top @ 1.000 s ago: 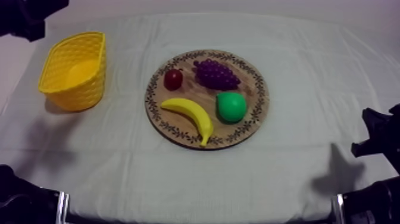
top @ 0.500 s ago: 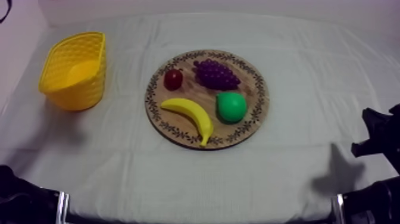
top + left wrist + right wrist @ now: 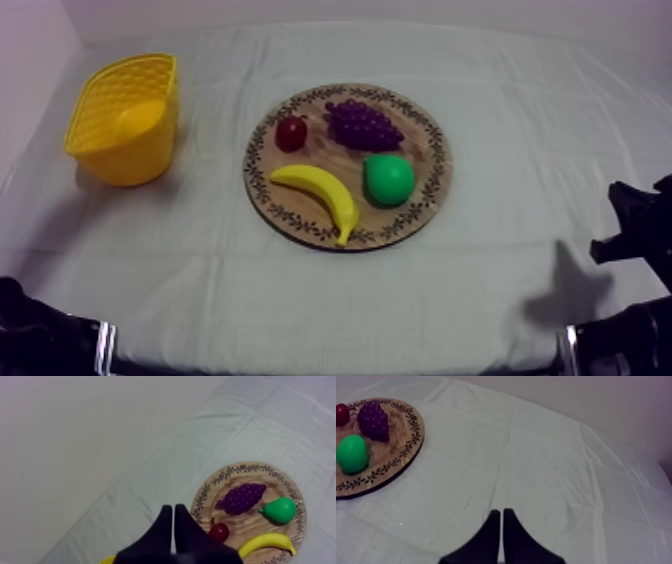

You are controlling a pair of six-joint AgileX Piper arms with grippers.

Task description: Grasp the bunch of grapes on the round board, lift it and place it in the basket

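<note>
The purple bunch of grapes (image 3: 363, 123) lies on the far part of the round wooden board (image 3: 430, 200), alongside a small red fruit (image 3: 291, 132), a banana (image 3: 320, 192) and a green pear (image 3: 388, 179). The yellow basket (image 3: 122, 118) stands at the far left of the table. My left gripper (image 3: 173, 508) is shut on nothing, high above the cloth, with the grapes (image 3: 243, 498) on the board (image 3: 240, 468) well beyond its tips. My right gripper (image 3: 501, 512) is shut and holds nothing, low over bare cloth, far from the grapes (image 3: 373, 420) on the board (image 3: 406, 446).
My right arm (image 3: 635, 230) sits low at the table's right edge. Grey-white cloth stretches between the basket and the board, and in front of the board. A wall rises behind the table's far edge.
The black shape of my left arm at the top view's upper left corner has drawn away out of that corner. The fruit, board, basket and right arm have not moved.
</note>
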